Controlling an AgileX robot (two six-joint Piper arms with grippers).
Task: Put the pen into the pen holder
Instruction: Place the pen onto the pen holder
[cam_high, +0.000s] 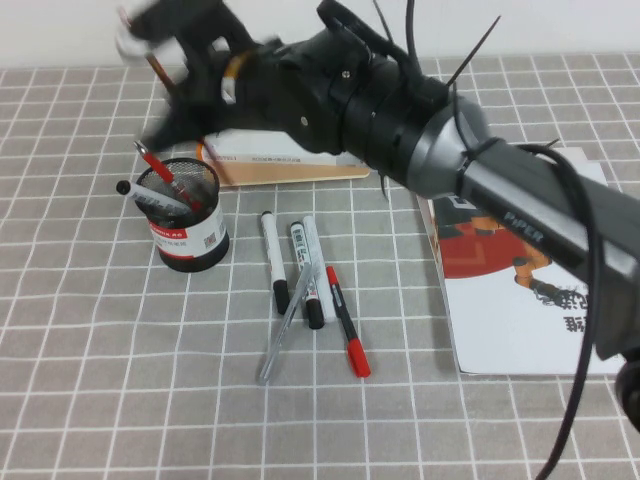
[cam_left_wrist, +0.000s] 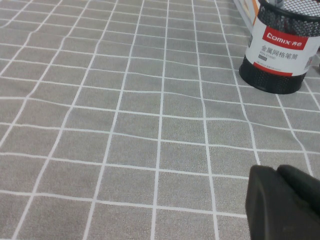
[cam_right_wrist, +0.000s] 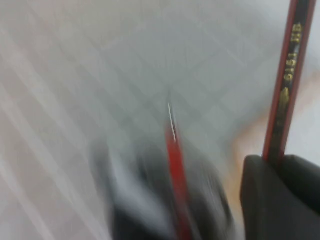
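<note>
The pen (cam_high: 157, 68), a thin dark-red pencil, is held by my right gripper (cam_high: 178, 62), which is shut on it above and behind the pen holder (cam_high: 190, 215). The right wrist view shows the pen (cam_right_wrist: 287, 85) rising from between the dark fingers (cam_right_wrist: 260, 200), with the blurred holder (cam_right_wrist: 150, 200) below. The holder is a black mesh cup with a red-and-white label; a red pen (cam_high: 155, 165) and a marker (cam_high: 150, 198) stand in it. My left gripper (cam_left_wrist: 282, 202) is shut and empty, low over the cloth, with the holder (cam_left_wrist: 282, 47) ahead of it.
Two black-and-white markers (cam_high: 275, 262) (cam_high: 310, 270), a grey pen (cam_high: 283, 325) and a short red pen (cam_high: 347, 320) lie on the checked cloth right of the holder. A book (cam_high: 520, 300) lies at the right; another book lies behind the holder.
</note>
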